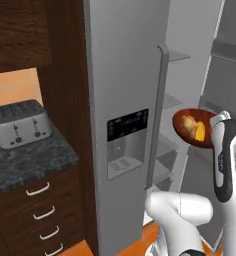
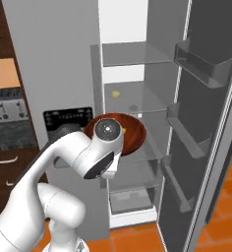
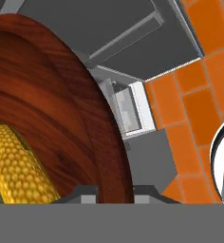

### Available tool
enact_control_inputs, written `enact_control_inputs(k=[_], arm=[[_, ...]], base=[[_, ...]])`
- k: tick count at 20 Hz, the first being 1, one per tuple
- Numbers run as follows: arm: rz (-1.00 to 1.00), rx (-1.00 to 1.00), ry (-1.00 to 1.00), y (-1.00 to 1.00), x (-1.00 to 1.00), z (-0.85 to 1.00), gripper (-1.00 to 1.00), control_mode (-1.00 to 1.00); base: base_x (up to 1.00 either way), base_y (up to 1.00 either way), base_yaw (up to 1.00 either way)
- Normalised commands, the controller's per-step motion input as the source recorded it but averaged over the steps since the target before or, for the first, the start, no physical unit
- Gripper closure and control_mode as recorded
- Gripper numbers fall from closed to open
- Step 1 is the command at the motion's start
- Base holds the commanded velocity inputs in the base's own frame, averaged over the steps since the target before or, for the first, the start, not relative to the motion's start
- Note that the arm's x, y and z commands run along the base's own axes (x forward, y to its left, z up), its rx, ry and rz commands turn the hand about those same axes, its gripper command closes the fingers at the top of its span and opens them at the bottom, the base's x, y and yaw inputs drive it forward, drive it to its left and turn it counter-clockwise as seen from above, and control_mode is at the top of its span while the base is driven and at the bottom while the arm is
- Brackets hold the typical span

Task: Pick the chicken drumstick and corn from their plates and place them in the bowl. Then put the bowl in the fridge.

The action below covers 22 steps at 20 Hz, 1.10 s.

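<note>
Bowl [image 1: 191, 131] with corn [image 3: 19, 166], pinched at its rim by the gripper [image 3: 115, 192], could tip, spilling food before reaching the fridge [image 2: 152, 118] shelf.

The bowl [image 3: 61, 118] was dark reddish-brown wood with visible grain and a soft sheen. The corn [image 3: 19, 166] looked bright yellow and pebbled. The fridge [image 1: 125, 75] was matt brushed grey metal, its shelves [image 2: 132, 51] clear glass. The counter [image 1: 30, 160] was dark speckled stone, the toaster [image 1: 21, 122] dull grey metal.
</note>
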Motion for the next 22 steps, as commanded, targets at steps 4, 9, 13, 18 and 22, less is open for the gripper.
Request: enact_control_inputs(k=[4,9,13,18,22], arm=[[0.0,0.0,0.0,0.0,0.0,0.0,1.0,1.0],[0.0,0.0,0.0,0.0,0.0,0.0,1.0,1.0],[0.0,0.0,0.0,0.0,0.0,0.0,1.0,1.0],[0.0,0.0,0.0,0.0,0.0,0.0,1.0,1.0],[0.0,0.0,0.0,0.0,0.0,0.0,1.0,1.0]], base=[[0.13,-0.58,0.44],[0.38,-0.33,0.35],[0.34,-0.55,0.3],[0.46,-0.39,0.16],[0.71,-0.08,0.12]])
